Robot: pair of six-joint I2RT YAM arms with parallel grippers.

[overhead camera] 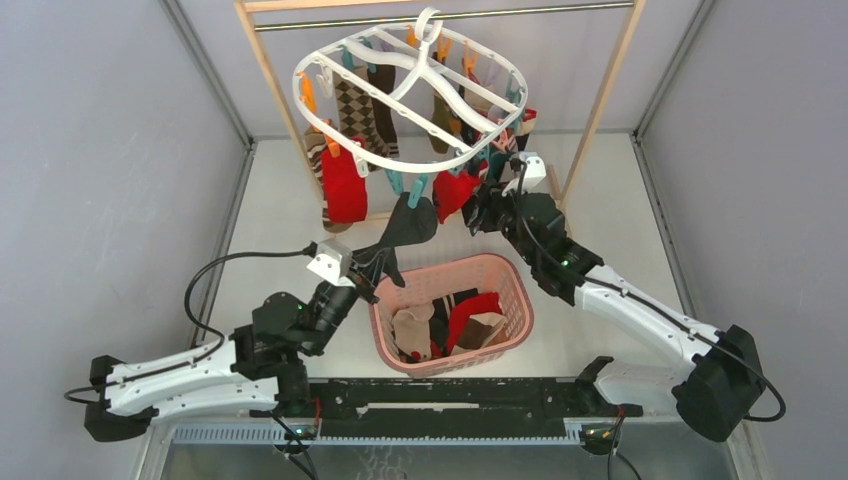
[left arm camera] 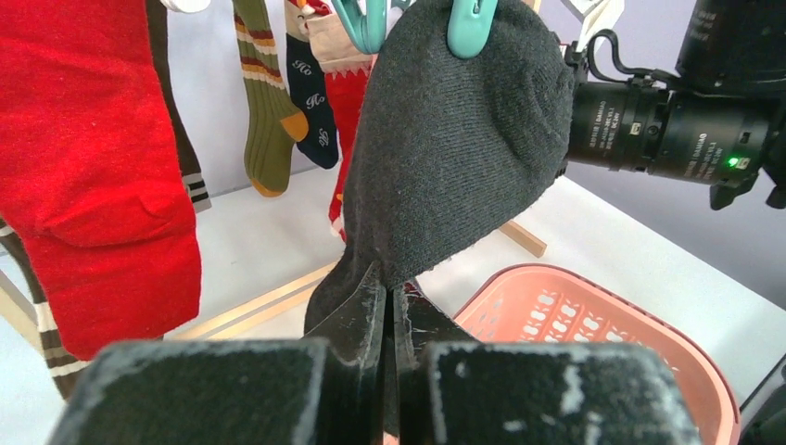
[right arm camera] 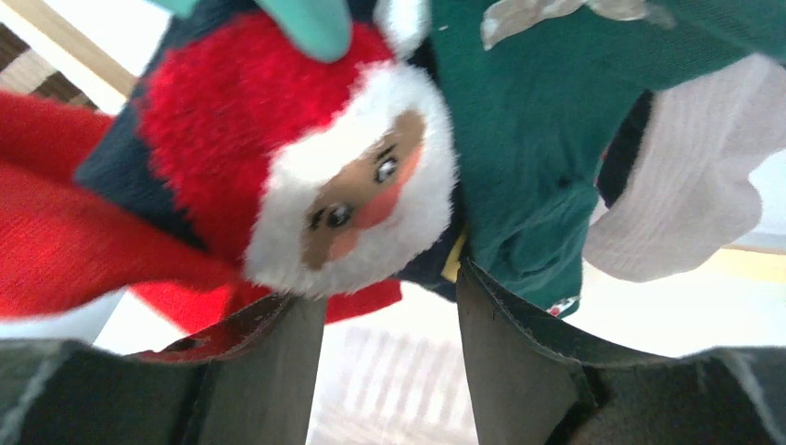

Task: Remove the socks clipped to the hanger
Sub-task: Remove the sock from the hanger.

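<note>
Hanger [overhead camera: 302, 88] is hanging by its hook from the metal rail [overhead camera: 268, 75] over the far edge of the worktop [overhead camera: 280, 215]. Its long axis is running L-R along the rail, w/ the frame tilting. Socks [overhead camera: 352, 105] are dangling from its clips, mostly lengthwise straight down.

Dark grey sock [left arm camera: 463, 158] is hanging from a teal clip [left arm camera: 471, 23] on the hanger's near rim. Its long axis is slanting from the clip down toward the near-left, not plumb. L gripper [left arm camera: 389, 297] is pinching that sock's lower end, jaws pressed together w/ fabric between them.

R gripper [right arm camera: 389, 287] is sitting below the near rim's right part, jaws partly apart. Its fingers are flanking the bottom of a Santa-face sock [right arm camera: 343, 176]; can't tell if they're touching it. Green sock [right arm camera: 519, 139] is hanging just beside that one.

Red sock [left arm camera: 93, 185] is hanging straight down, left of the grey one. Pink basket [overhead camera: 522, 300] is sitting mid-worktop toward the near edge, w/ loose socks [overhead camera: 470, 320] lying inside.
</note>
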